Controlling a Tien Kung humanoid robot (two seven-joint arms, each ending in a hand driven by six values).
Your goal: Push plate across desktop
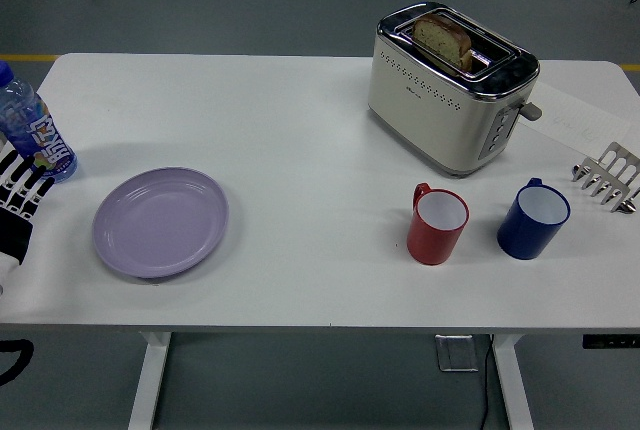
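Plate (161, 222), lavender and round, lay flat on the white table (300, 130) toward its left side, close to the near edge, with nothing on it. Taking the plate as the landmark: the left hand (18, 205) sat just to its left at the picture's edge, black with white segments, its fingers (28, 182) stretched out side by side and pointing up toward the far side, holding nothing and not touching the plate's rim. Beyond that hand, up and left of the plate, a blue-capped water bottle (35, 130) stood upright, close to the fingertips; whether they touched it could not be told. Well to the right of the plate stood a red mug (438, 223) with a white inside, its handle turned toward the far left, and further right a blue mug (534, 219), also white inside. Far right of the plate and further back sat a cream and chrome toaster (450, 85) with a slice of bread (443, 40) standing in one slot. At the far right edge, a metal toast rack (608, 177) rested on the table beside a sheet of paper (580, 120).
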